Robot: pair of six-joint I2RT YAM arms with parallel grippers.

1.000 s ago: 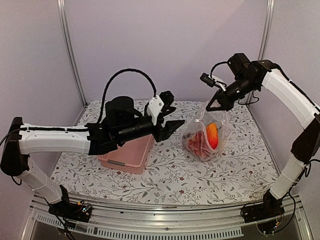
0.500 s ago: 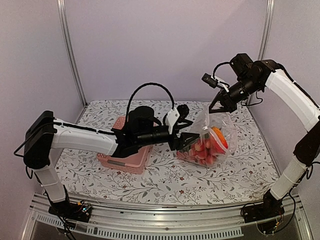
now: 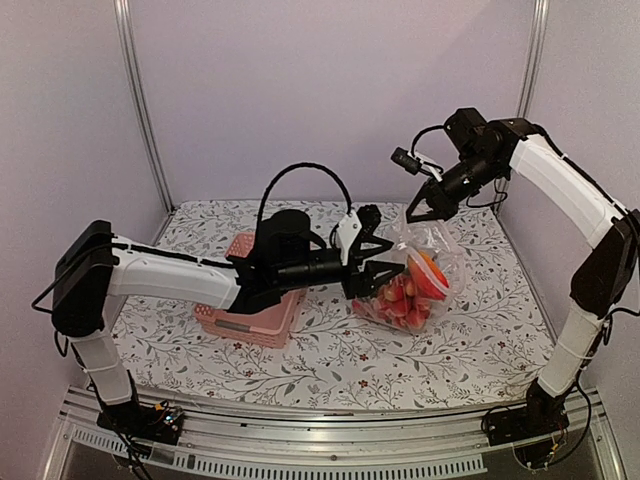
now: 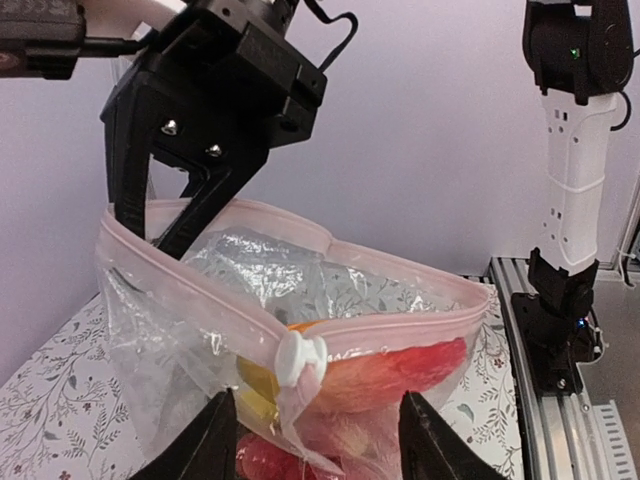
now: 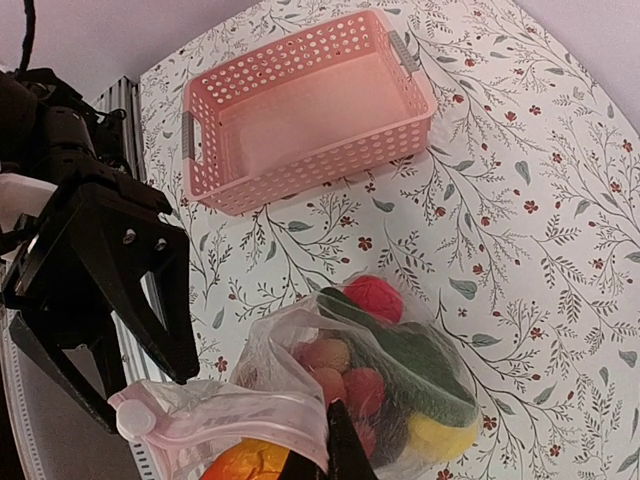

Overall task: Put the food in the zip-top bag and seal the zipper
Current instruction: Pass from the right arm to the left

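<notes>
With my right claw (image 3: pixel 424 210) pinching the limp, slippery bag (image 3: pixel 415 282) by its rim, I'd take the stiffer zipper (image 4: pixel 395 329) at its slider (image 4: pixel 298 358), between my spread left claw (image 4: pixel 318 440).

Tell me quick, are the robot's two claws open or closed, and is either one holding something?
Left gripper: open, holding nothing, facing the zipper.
Right gripper: closed on the zip-top bag, holding its top edge up.
</notes>
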